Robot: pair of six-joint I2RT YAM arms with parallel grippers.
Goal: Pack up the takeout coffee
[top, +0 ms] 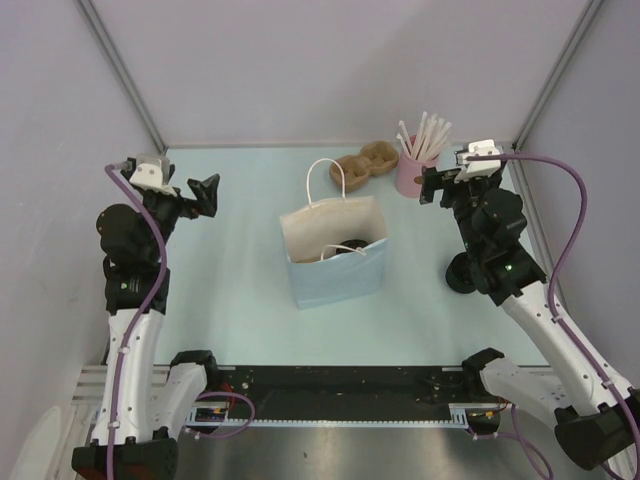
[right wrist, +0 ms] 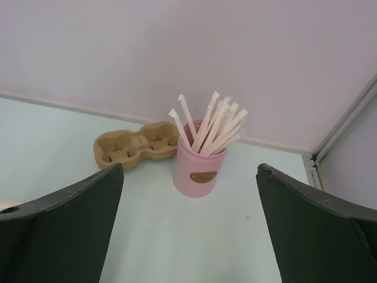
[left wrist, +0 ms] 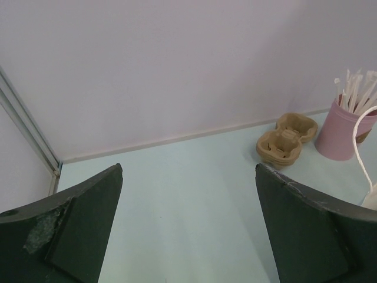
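Top external view: the takeout coffee (top: 350, 245) seems to sit inside the paper bag (top: 335, 275). Only its round black lid shows in the open mouth; the cup body is hidden.
Left gripper (top: 208, 194): fingers spread wide, nothing between them. The bag is off to its right, well apart.
Right gripper (top: 428, 186): also spread and empty. The pink cup of straws (right wrist: 201, 170) stands just ahead of it; the bag is to its left, outside its own camera.
Reason, as I judge: both tools stand away with open fingers because the coffee needs no holding now. The bag stands upright with one handle up and the other folded down, which should keep the cup from tipping.
Cup carrier (top: 365, 163): brown pulp, empty, ahead and left of the right gripper, just beside the pink cup.
Surface: table (top: 230, 290), pale blue-green, smooth and matte.
Room: back wall (top: 330, 70) and side walls pale lilac, with metal posts in the far corners.
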